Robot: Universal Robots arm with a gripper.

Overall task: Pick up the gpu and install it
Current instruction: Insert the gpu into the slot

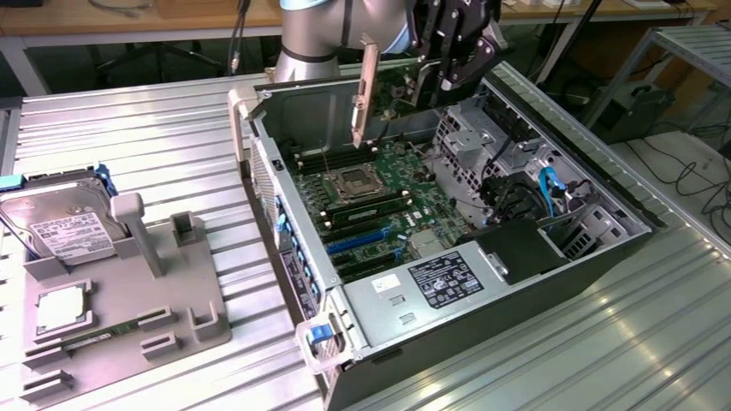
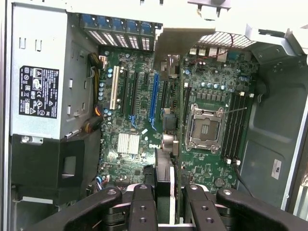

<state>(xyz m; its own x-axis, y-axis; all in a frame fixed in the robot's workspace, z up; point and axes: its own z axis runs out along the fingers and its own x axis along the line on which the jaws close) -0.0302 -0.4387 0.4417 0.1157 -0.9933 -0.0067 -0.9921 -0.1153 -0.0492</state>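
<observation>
I've got the ribbed metal table (image 1: 149,128) under everything. Landmark: the open PC case (image 1: 457,248), lying on its side right on the table, interior facing up. On the exterior view's left of the case, just beside it, sits a grey holder tray (image 1: 171,308), also directly on the table. Further from the case on that same side, a hard drive (image 1: 63,223) w/ white label rests at the tray's far edge. Bare ribbed table runs past the case on the other side too.
</observation>
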